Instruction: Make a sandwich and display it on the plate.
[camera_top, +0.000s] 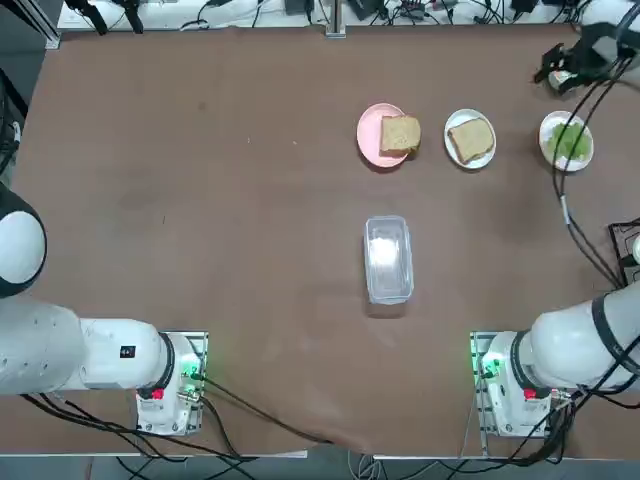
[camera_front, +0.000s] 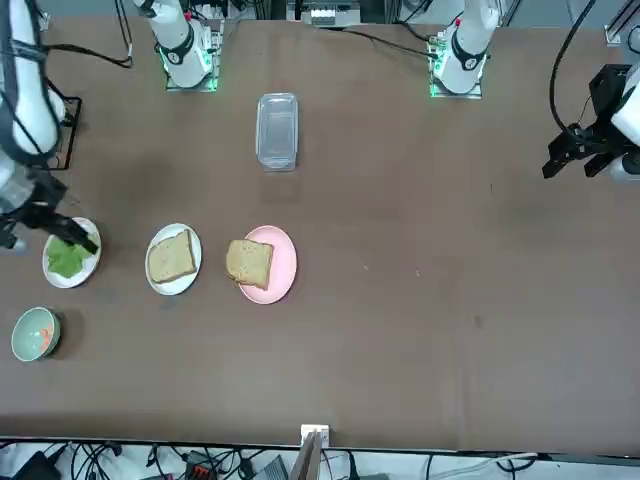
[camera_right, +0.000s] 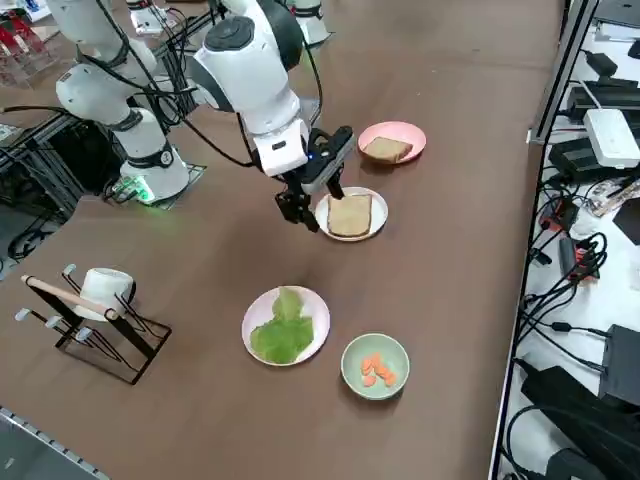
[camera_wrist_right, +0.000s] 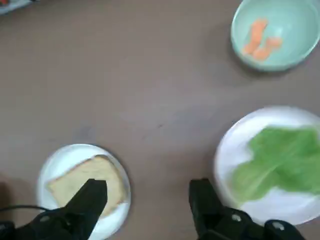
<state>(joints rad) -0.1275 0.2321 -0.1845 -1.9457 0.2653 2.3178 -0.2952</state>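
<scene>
Right claw (camera_right: 303, 210): I saw it hung above the desk (camera_top: 200, 200), between white plate and lettuce plate; fingers (camera_wrist_right: 87, 200) apart, nothing held.
Plate (camera_top: 470, 139): small, white, on desk at far right side; one bread slice (camera_top: 470, 137) lay on it.
Pink plate (camera_top: 381, 135): just left of white plate in top view; 2nd bread slice (camera_top: 400, 133) sat on it, overhanging the rim.
Sandwich: not assembled; I noted slices on separate plates.
Lettuce (camera_right: 283, 332): on own white plate (camera_right: 262, 309), nr right edge.
Green bowl (camera_right: 375, 367): beside lettuce plate, orange pieces (camera_right: 375, 368) inside.
Clear container (camera_top: 388, 258): mid-desk, apart from plates.
</scene>
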